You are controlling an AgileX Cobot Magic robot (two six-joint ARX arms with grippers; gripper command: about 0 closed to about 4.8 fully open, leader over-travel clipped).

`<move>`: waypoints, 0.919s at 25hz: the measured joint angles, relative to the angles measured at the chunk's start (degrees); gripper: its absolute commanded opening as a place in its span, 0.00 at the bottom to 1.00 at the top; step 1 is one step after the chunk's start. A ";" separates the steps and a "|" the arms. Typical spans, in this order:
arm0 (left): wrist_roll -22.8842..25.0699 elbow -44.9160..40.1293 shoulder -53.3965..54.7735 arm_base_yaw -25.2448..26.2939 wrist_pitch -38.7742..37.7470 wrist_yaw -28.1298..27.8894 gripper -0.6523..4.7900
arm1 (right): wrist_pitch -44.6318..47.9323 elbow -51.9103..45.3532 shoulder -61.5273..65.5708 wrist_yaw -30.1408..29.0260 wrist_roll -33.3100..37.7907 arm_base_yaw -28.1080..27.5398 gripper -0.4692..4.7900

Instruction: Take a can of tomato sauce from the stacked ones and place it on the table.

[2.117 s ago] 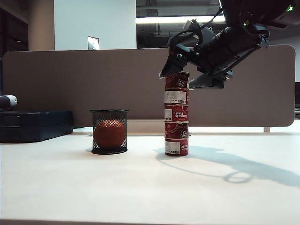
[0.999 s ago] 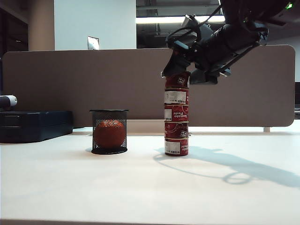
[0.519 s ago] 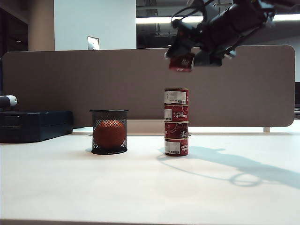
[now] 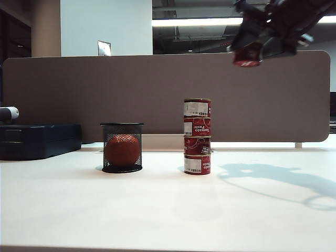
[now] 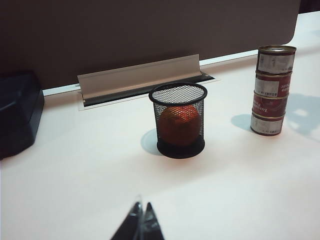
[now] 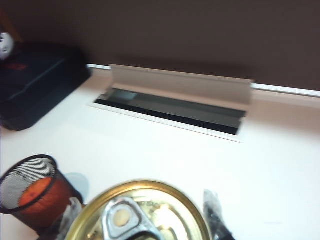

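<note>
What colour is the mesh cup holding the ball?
Black mesh cup; clearest in the left wrist view.

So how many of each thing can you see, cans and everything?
Tomato cans: 5, with 4 stacked and 1 in the right gripper, high up
Mesh cup: 1
Orange-red ball: 1
Dark case: 1
Total: 8

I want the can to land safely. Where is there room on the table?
The right gripper holds the can high. The table is bare right of the stack and in front. The gap between stack and mesh cup is tighter.
</note>
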 measured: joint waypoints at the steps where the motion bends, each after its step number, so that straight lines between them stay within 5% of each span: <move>1: 0.00 0.00 0.00 0.00 0.00 0.00 0.11 | -1.25 0.00 -1.07 0.02 -0.28 -1.05 0.55; 14: 0.00 0.00 0.00 0.00 0.00 0.44 0.11 | -24.20 -0.17 -14.10 -0.02 -6.45 -8.33 0.53; 23: 0.00 0.02 0.00 0.00 0.00 0.63 0.11 | -23.54 -9.57 -20.74 -0.04 -6.58 -8.72 0.47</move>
